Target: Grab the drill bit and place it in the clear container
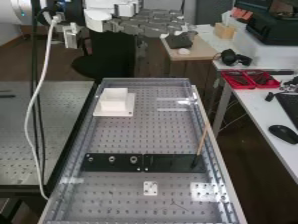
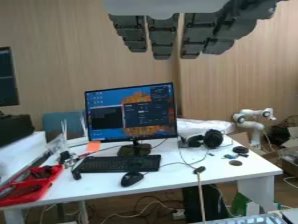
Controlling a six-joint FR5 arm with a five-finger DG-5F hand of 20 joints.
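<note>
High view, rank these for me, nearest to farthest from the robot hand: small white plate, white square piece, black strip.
From the robot hand:
1. White square piece, far end, view's left.
2. Black strip, lying crosswise.
3. Small white plate, just this side of the strip, near the middle.

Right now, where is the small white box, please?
In the high view, left of centre, the white box sits on a flat white plate, towards the bench's far end, beyond the black blocks.
</note>
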